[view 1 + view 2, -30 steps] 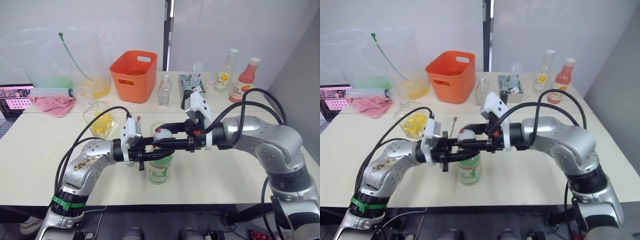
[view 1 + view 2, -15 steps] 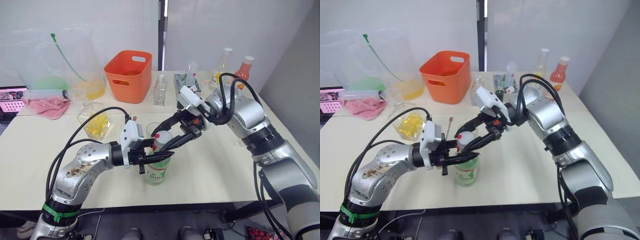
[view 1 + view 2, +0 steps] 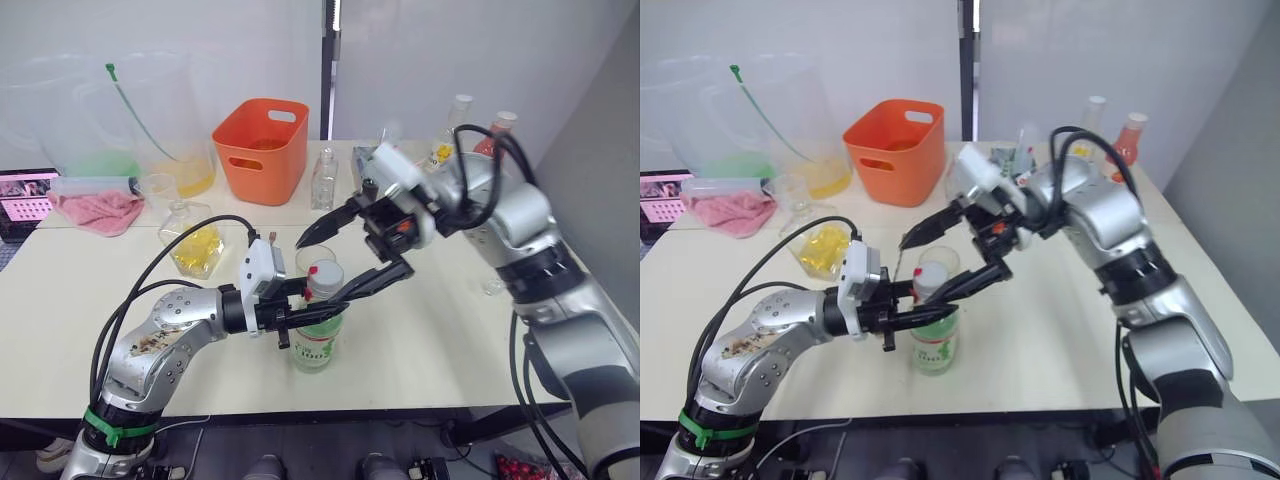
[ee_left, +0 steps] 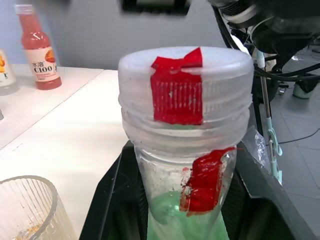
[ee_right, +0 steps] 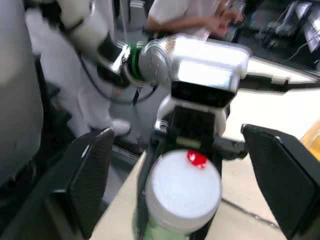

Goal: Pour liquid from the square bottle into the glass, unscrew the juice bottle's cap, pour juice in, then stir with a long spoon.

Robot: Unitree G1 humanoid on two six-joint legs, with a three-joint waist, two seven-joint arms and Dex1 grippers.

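Both head views looked down across the table point(image 3: 80, 330); each wrist view sat close on the juice bottle's cap point(image 4: 185, 82), from opposite sides.

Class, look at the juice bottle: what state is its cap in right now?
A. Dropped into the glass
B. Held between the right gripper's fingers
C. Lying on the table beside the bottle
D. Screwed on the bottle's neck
D: the cap sits on the juice bottle, whose neck the left gripper clamps, while the right gripper is open around it, not touching.
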